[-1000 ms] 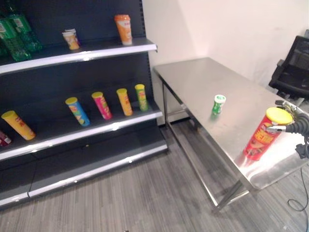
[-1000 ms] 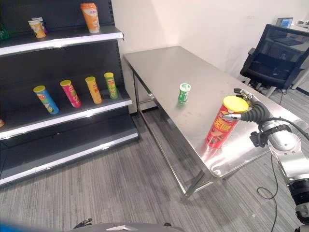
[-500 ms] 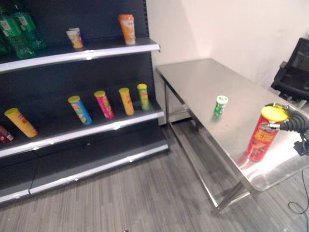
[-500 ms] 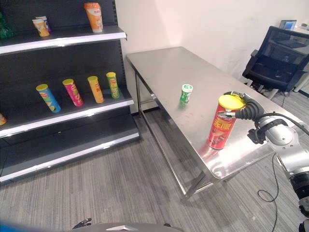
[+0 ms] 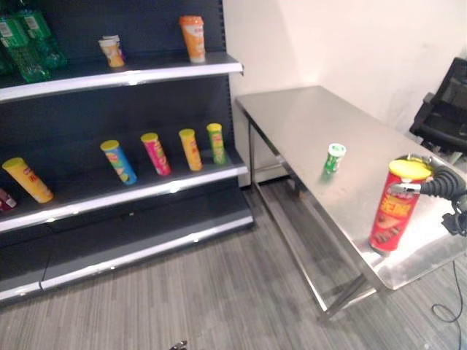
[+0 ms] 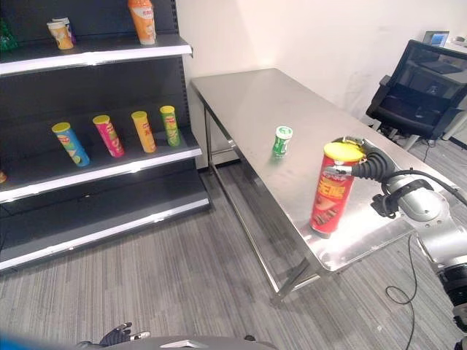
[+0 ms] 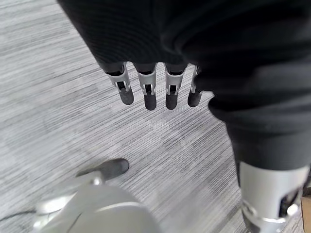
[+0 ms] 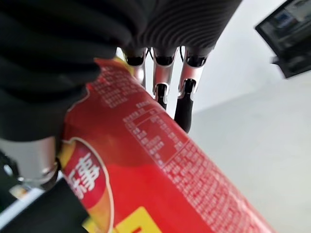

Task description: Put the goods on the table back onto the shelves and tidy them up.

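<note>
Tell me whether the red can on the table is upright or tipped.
Upright: the red can stands on the table, yellow lid up, right hand around its top.

We see a tall red can (image 6: 333, 189) with a yellow lid standing upright at the right of the frame, near the front edge of the steel table (image 6: 255, 102). Closer to the frame's centre, a small green bottle (image 6: 281, 141) with a white cap stands upright, well apart from it. On the dark shelves (image 6: 109, 164) at left, four upright cans form a row: blue (image 6: 66, 144), pink (image 6: 109, 135), orange (image 6: 143, 131) and green (image 6: 170, 125). Three cups, two small (image 6: 58, 33) and one tall orange (image 6: 144, 20), stand on the upper shelf.
</note>
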### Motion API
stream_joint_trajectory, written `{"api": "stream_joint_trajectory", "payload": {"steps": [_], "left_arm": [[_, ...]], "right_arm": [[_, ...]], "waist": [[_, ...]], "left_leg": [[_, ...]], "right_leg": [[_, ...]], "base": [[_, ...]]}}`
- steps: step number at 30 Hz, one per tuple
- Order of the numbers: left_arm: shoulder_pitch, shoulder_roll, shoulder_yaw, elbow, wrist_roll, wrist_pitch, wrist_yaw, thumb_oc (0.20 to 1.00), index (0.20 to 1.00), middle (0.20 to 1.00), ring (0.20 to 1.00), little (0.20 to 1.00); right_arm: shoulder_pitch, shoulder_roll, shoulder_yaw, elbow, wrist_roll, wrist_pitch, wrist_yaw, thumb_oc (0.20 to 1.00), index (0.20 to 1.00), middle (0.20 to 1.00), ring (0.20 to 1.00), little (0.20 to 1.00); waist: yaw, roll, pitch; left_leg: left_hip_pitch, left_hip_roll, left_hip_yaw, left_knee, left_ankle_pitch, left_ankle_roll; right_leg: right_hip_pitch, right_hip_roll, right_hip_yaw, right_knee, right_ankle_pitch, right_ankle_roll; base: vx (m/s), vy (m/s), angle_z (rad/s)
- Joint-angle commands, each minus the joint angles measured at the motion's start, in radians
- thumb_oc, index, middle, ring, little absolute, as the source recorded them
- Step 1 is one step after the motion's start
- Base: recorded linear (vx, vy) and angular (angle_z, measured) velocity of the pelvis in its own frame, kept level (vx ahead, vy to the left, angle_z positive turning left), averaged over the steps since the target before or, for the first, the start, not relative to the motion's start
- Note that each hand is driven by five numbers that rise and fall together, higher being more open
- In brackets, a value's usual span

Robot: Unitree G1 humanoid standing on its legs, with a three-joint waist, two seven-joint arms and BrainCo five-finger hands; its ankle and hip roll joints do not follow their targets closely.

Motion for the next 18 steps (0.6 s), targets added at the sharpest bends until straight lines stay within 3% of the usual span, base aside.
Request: {"api": "stream_joint_trajectory", "payload": {"steps": [1,4,6,7,8,10,13,14,18], "left_arm": [[-0.068,0.049,-0.015,0.001,0.009,-0.033,0.005,1.0,1.0,1.0,1.0,1.0],[-0.06,0.047,0.005,-0.025,-0.027,-0.03,0.015,1.0,1.0,1.0,1.0,1.0],[-0.052,0.041,0.017,-0.028,-0.046,-0.025,0.021,1.0,1.0,1.0,1.0,1.0],[-0.051,0.029,0.019,-0.015,-0.047,-0.021,0.031,1.0,1.0,1.0,1.0,1.0],[-0.052,0.015,0.023,0.012,-0.054,-0.018,0.043,1.0,1.0,1.0,1.0,1.0],[-0.054,0.015,0.023,0.014,-0.054,-0.018,0.043,1.0,1.0,1.0,1.0,1.0],[-0.04,-0.014,0.031,0.069,-0.046,-0.008,0.041,1.0,1.0,1.0,1.0,1.0],[-0.034,-0.02,0.019,0.082,-0.025,-0.005,0.04,1.0,1.0,1.0,1.0,1.0],[-0.033,-0.02,0.01,0.094,0.001,-0.001,0.057,1.0,1.0,1.0,1.0,1.0]], "right_arm": [[-0.078,0.006,-0.088,-0.052,-0.008,-0.085,-0.106,0.2,0.2,0.2,0.2,0.2],[-0.072,0.056,-0.143,-0.107,-0.043,-0.107,-0.158,0.2,0.2,0.2,0.2,0.2],[-0.086,0.081,-0.158,-0.138,-0.067,-0.121,-0.191,0.2,0.2,0.2,0.2,0.2],[-0.112,0.089,-0.172,-0.171,-0.086,-0.131,-0.216,0.2,0.2,0.2,0.2,0.2],[-0.128,0.091,-0.176,-0.181,-0.102,-0.138,-0.245,0.2,0.2,0.2,0.2,0.2],[-0.129,0.09,-0.175,-0.181,-0.103,-0.138,-0.246,0.2,0.2,0.2,0.2,0.2],[-0.12,0.087,-0.213,-0.216,-0.134,-0.134,-0.272,0.2,0.2,0.2,0.2,0.2],[-0.135,0.082,-0.221,-0.223,-0.14,-0.14,-0.3,0.2,0.2,0.2,0.2,0.2],[-0.181,0.076,-0.189,-0.218,-0.168,-0.14,-0.336,0.2,0.2,0.2,0.2,0.2]], "waist": [[0.034,-0.001,0.008],[0.044,-0.007,0.021],[0.062,-0.018,0.047],[0.085,-0.033,0.08],[0.097,-0.045,0.108],[0.09,-0.043,0.106],[0.1,-0.047,0.102],[0.109,-0.039,0.095],[0.121,-0.016,0.077]], "left_leg": [[0.029,0.039,0.041,0.012,-0.068,-0.053],[0.004,0.052,0.02,0.071,-0.081,-0.058],[-0.052,0.052,-0.004,0.173,-0.1,-0.067],[-0.127,0.027,-0.046,0.305,-0.108,-0.075],[-0.219,0.018,-0.071,0.421,-0.079,-0.089],[-0.232,0.018,-0.079,0.436,-0.083,-0.089],[-0.27,0.055,-0.041,0.316,-0.042,-0.082],[-0.315,0.092,-0.014,0.192,0.029,-0.082],[-0.324,0.119,0.029,0.022,0.072,-0.1]], "right_leg": [[0.053,-0.004,0.02,0.022,-0.157,0.031],[0.053,0.007,0.024,0.03,-0.172,0.016],[0.05,0.015,0.024,0.04,-0.184,-0.002],[0.059,0.013,0.02,0.041,-0.186,-0.019],[0.082,0.012,0.0,0.029,-0.191,-0.029],[0.08,0.014,-0.007,0.027,-0.191,-0.029],[0.092,0.01,-0.044,0.017,-0.202,-0.018],[0.095,0.01,-0.06,0.017,-0.216,-0.01],[0.113,0.011,-0.067,0.017,-0.25,0.008]], "base": [[0.03,-0.084,0.02],[-0.02,-0.101,0.05],[-0.1,-0.14,0.16],[-0.13,-0.171,0.19],[-0.1,-0.125,0.4],[0.01,-0.01,0.87],[0.13,0.069,0.65],[0.16,0.128,0.31],[0.18,0.139,0.35]]}}
